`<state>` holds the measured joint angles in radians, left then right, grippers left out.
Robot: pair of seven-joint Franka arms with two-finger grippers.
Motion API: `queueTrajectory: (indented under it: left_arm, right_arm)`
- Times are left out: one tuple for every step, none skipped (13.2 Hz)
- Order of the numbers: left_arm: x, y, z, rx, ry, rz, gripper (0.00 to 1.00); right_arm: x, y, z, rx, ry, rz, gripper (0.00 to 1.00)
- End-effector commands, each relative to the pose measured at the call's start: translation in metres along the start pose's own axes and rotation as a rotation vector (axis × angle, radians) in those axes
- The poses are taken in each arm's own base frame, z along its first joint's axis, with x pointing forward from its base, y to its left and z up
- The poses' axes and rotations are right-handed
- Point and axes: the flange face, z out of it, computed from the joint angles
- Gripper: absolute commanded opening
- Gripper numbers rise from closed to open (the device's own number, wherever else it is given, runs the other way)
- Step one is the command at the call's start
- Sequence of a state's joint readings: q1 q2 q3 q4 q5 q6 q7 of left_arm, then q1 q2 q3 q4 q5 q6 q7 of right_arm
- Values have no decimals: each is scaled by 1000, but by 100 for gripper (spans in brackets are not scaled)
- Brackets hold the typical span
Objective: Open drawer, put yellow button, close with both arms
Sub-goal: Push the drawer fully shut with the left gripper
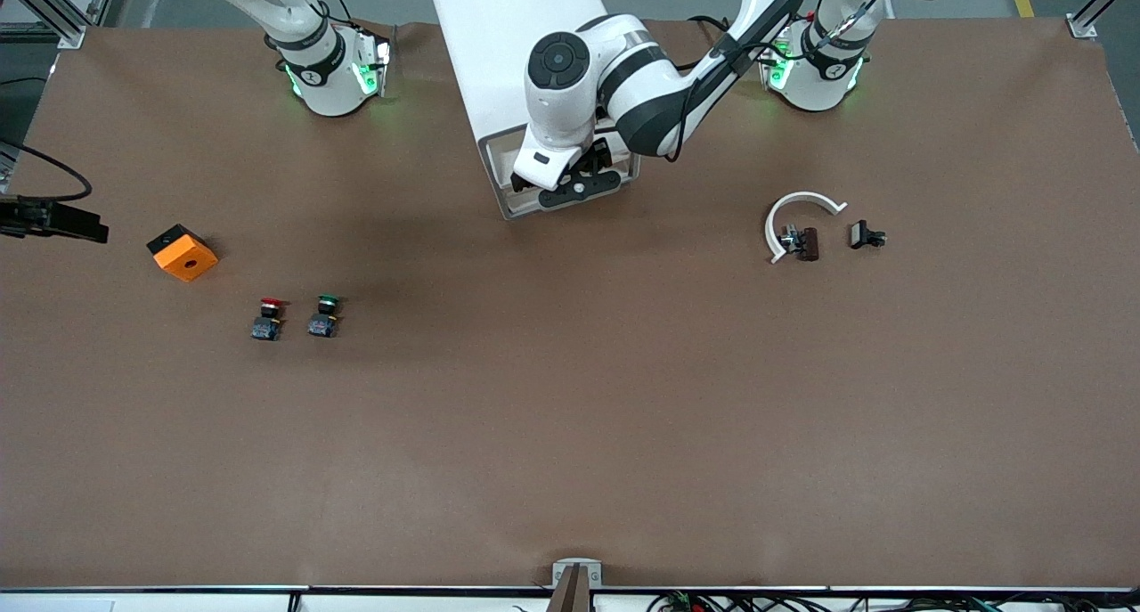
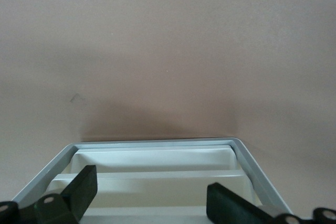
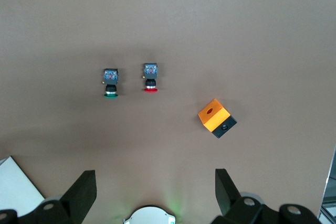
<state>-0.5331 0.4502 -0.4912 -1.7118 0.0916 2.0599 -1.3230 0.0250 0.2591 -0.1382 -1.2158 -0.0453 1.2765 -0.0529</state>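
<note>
The tall white cabinet (image 1: 508, 42) stands between the two arm bases. My left gripper (image 1: 570, 184) hangs open and empty over its front, where the drawer (image 1: 521, 204) shows pale under the hand. In the left wrist view the left gripper (image 2: 152, 190) has its jaws wide apart over the cream drawer (image 2: 157, 182) inside the grey frame (image 2: 47, 174). I cannot tell how far the drawer is out. The yellow button is out of view. My right gripper (image 3: 153, 179) is open and empty, high at the table's outer side beyond the orange box, moving.
A red-capped button (image 1: 269, 318) and a green-capped button (image 1: 324, 316) stand side by side toward the right arm's end. An orange box (image 1: 183, 253) lies beside them. A white curved piece (image 1: 799, 204) and two small dark parts (image 1: 804, 242) lie toward the left arm's end.
</note>
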Motion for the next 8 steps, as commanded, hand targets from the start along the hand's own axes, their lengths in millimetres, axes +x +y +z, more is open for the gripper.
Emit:
queueTrajectory:
  left_arm:
    - [-9,11,-6,-18,-15,-9,100]
    - [-13,13,-7,-25,-38,-17,100]
    - [-14,13,-7,-29,-56,-24,100]
    - [-15,13,-8,-33,-67,-30,100]
    - [-16,14,-7,-32,-76,-33,100]
    - [-17,14,-7,-36,-88,-41,100]
    - [-19,15,-5,-35,-99,-43,100]
    - [-31,18,0,-29,-109,-30,100]
  right_arm:
    - [-17,8,-20,13,15,12,100]
    - [-28,9,-23,20,-8,16,100]
    - [-34,12,-25,35,-3,16,100]
    - [-41,18,-36,75,43,21,100]
    - [-49,25,-36,98,61,27,100]
    - [-57,29,-41,107,105,34,100]
    - [-66,30,-43,112,136,30,100]
    - [-73,29,-41,110,156,27,100]
